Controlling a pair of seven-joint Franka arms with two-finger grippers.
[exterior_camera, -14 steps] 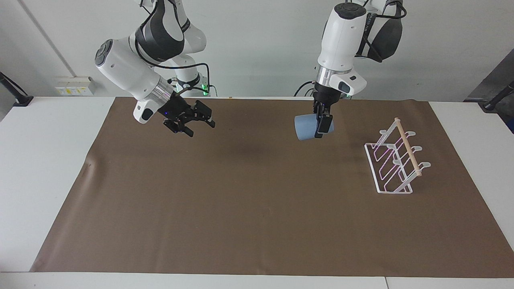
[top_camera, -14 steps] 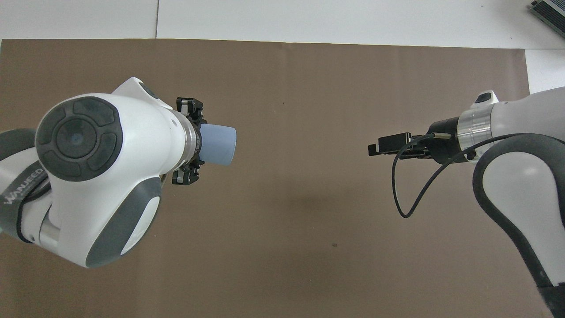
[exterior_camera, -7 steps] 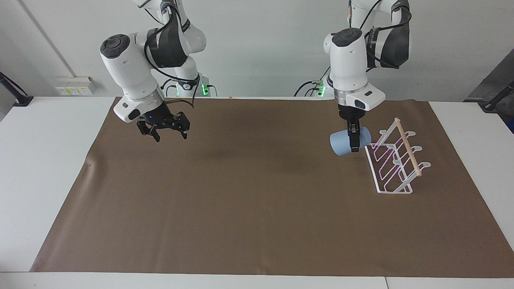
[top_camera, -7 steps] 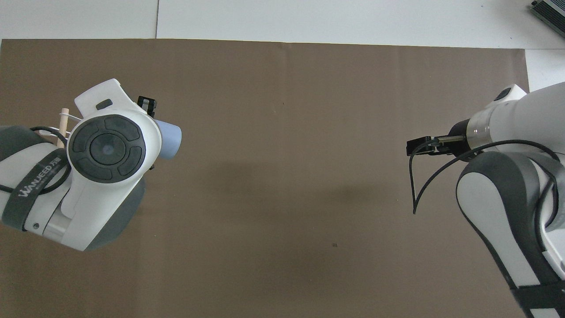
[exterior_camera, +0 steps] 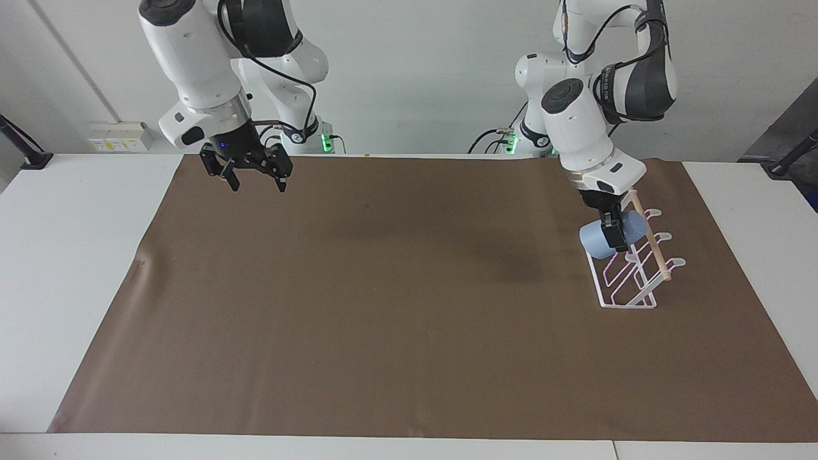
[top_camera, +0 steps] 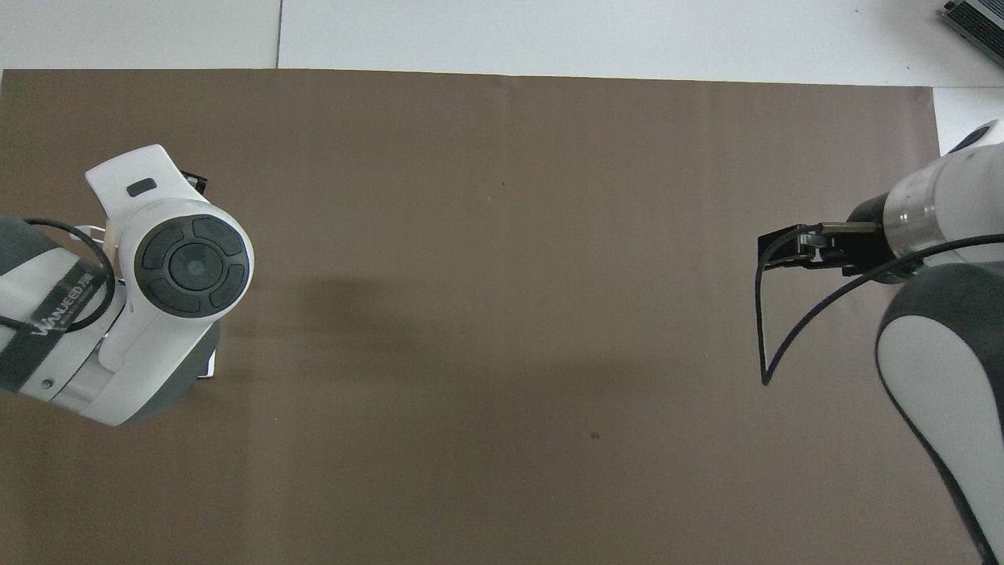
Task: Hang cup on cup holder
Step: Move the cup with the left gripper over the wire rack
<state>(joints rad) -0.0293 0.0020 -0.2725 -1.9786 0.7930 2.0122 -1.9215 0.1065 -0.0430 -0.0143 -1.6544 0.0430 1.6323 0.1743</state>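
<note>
Cup (exterior_camera: 601,238) now against cup holder (exterior_camera: 629,275)

You have one cup (exterior_camera: 595,239) in front of you, light blue, and no second one anywhere on the table. You have one cup holder (exterior_camera: 629,268), a white wire rack carrying a single pale wooden rod (exterior_camera: 650,239) across its top. Its loop prongs stand in a row along the frame, but you cannot count them surely, since the cup and the arm cover the end nearest the robots. You have two arms, each ending in one gripper: the left gripper (exterior_camera: 612,231) and the right gripper (exterior_camera: 250,174). One brown mat (exterior_camera: 383,306) covers the one white table (exterior_camera: 70,268).
</note>
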